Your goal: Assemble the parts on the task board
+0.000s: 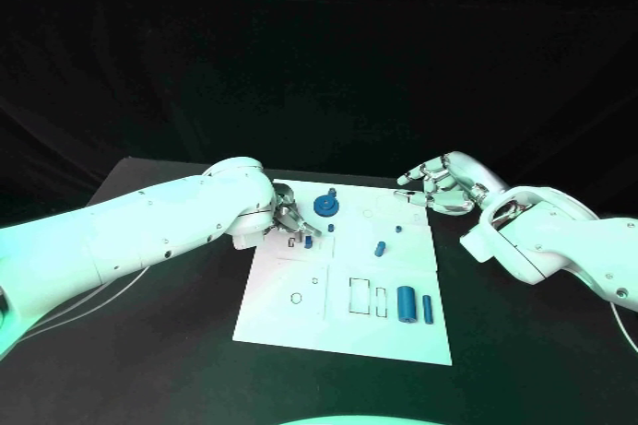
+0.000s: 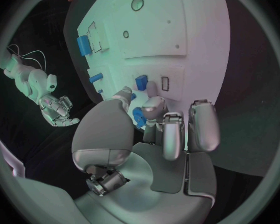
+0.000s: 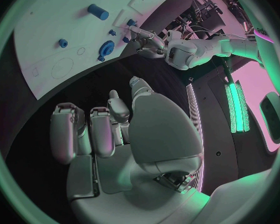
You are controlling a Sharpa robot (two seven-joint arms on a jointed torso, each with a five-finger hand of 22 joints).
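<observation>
Smooth blue cylinders (image 1: 406,302) on flat white task board (image 1: 292,324)

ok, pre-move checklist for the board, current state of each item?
1. Task board flat on the table, not shifted: ok, it lies flat and square to the robot.
2. Left hand on target: ok, its fingertips are at a small blue part near the board's far left area.
3. Grip on that part: cannot tell; the left wrist view shows fingers around blue pieces, but contact is unclear.
4. Right hand clear of the board: ok, it hovers past the far right corner, holding nothing.
5. Blue gear seated: cannot tell.
6. Two blue cylinders on the near right: ok, untouched, lying side by side.
</observation>
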